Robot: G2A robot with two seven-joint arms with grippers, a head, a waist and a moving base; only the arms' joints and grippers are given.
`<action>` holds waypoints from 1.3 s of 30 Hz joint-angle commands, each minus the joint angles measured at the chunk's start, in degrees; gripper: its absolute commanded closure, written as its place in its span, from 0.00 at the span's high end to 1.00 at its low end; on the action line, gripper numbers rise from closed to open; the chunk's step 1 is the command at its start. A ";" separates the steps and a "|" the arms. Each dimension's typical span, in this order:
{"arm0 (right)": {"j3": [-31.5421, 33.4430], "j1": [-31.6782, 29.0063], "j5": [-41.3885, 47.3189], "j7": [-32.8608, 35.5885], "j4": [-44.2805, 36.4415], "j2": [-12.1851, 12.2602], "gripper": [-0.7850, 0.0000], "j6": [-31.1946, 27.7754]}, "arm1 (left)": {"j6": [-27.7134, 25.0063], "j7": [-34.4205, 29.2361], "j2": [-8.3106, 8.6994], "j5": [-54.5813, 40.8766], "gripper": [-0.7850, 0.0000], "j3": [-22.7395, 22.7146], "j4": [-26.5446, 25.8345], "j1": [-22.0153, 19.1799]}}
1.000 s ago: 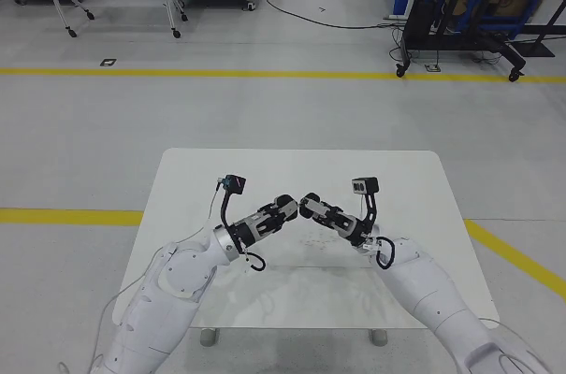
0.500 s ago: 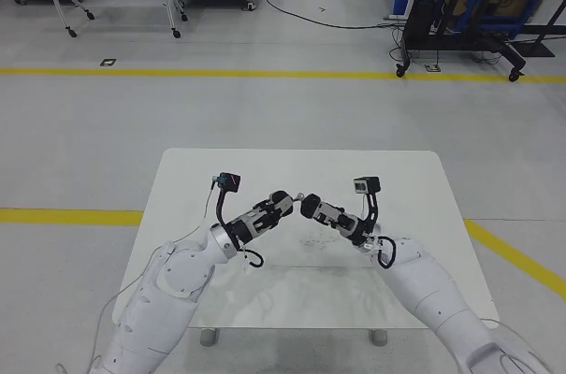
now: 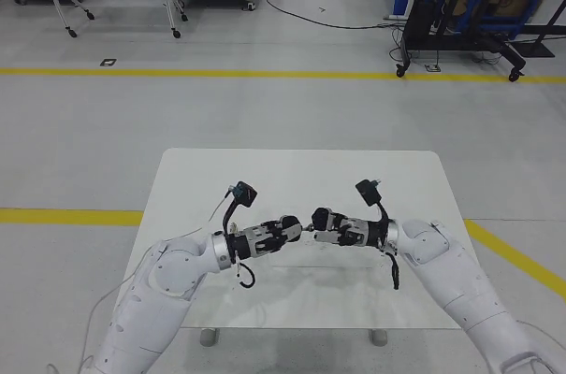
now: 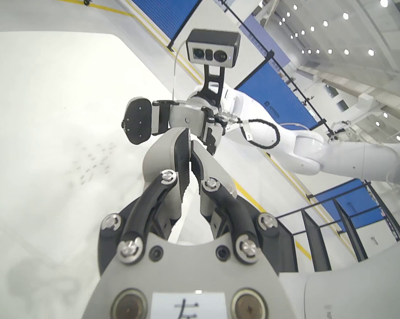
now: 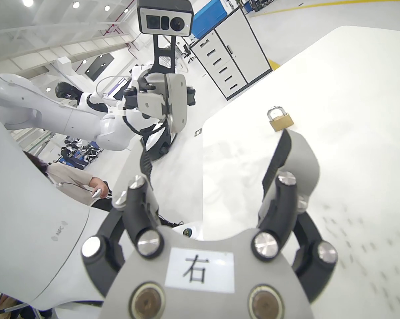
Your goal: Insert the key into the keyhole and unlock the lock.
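Note:
A small brass padlock (image 5: 281, 121) with a silver shackle lies flat on the white table (image 3: 217, 178), just beyond one finger (image 5: 294, 157) of my right gripper. Both arms meet tip to tip over the middle of the table. My left gripper (image 4: 188, 139) is shut, its ribbed pads pressed together, and I cannot make out a key between them. It faces my right gripper (image 3: 320, 223), which stands open, one black pad (image 4: 137, 124) turned toward the left wrist view. From above, the left gripper (image 3: 292, 227) sits close beside it.
The table's far edge and rounded corner lie beyond the padlock. A white drawer cabinet (image 5: 233, 57) stands on the floor past that edge. Bare table surface lies on both sides of the arms and toward the back.
Both grippers have come down and toward the table's near side, still tip to tip. The wrists have turned, so the grippers now lie almost level.

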 commanded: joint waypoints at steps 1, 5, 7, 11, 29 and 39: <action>-1.18 0.00 0.22 0.00 -1.16 1.01 0.63 0.00 | -0.02 -0.51 0.08 -0.08 0.00 0.25 0.14 -0.25; -2.92 0.16 2.31 0.00 -2.75 2.83 0.64 0.00 | 0.18 -0.89 0.27 1.12 0.00 0.67 0.32 -0.62; -3.71 0.37 2.85 0.00 -3.23 3.64 0.62 0.00 | 0.25 -0.36 0.33 1.37 0.00 0.81 0.24 -0.60; -5.25 0.96 4.13 0.00 -4.24 5.01 0.47 0.00 | 0.25 -0.18 0.47 1.80 0.00 1.21 0.23 -0.72; -12.32 4.80 7.57 -0.01 -4.39 7.99 0.00 0.00 | -0.02 -0.30 1.07 1.90 0.00 2.83 0.14 -1.36; -12.93 4.96 9.09 -0.01 -4.45 8.76 0.00 0.00 | -0.22 -0.01 1.52 1.09 1.00 2.53 0.13 -1.49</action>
